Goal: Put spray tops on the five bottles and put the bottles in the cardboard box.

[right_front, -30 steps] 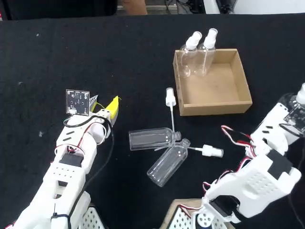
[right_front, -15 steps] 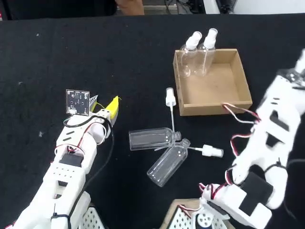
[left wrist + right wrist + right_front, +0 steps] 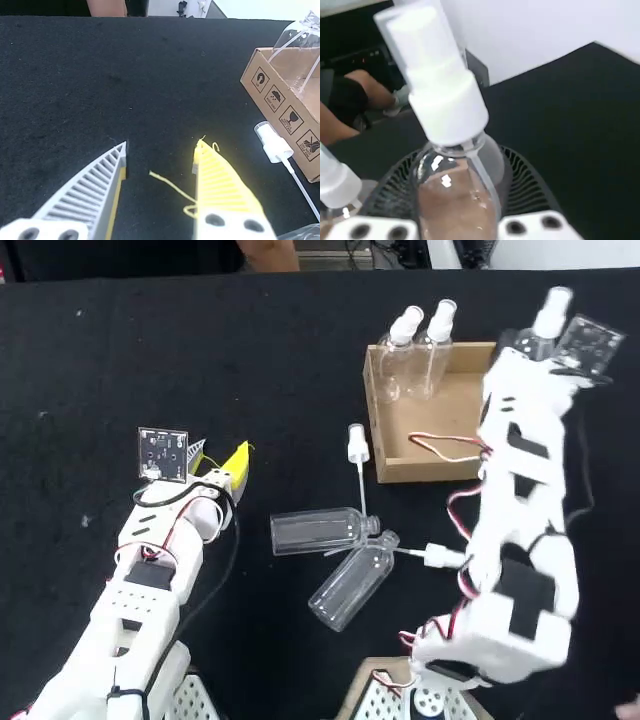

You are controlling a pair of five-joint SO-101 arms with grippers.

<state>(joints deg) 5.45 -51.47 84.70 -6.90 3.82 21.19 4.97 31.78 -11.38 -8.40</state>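
Left hand (image 3: 161,147) spread, idle over bench (image 3: 100,340). To its right lie two uncapped bottles (image 3: 315,530) and loose spray tops (image 3: 357,445). Cardboard box (image 3: 450,468) beyond, capped pair (image 3: 400,360) leaning inside. Right hand (image 3: 532,345) pinches held bottle (image 3: 447,195) above box's far corner. Risks: early release drops it outside rim; inward swing topples capped pair.

A matte black tabletop (image 3: 200,340) is stretching across the whole scene, soaking up the even light and showing a few pale specks (image 3: 80,312). Beyond its far edge a strip of pale surface (image 3: 560,252) is showing at one corner, with dark cables (image 3: 400,252) lying beside it. In the right wrist view a plain white wall (image 3: 535,35) is rising behind the table, and dark clutter (image 3: 365,55) is sitting low against it.
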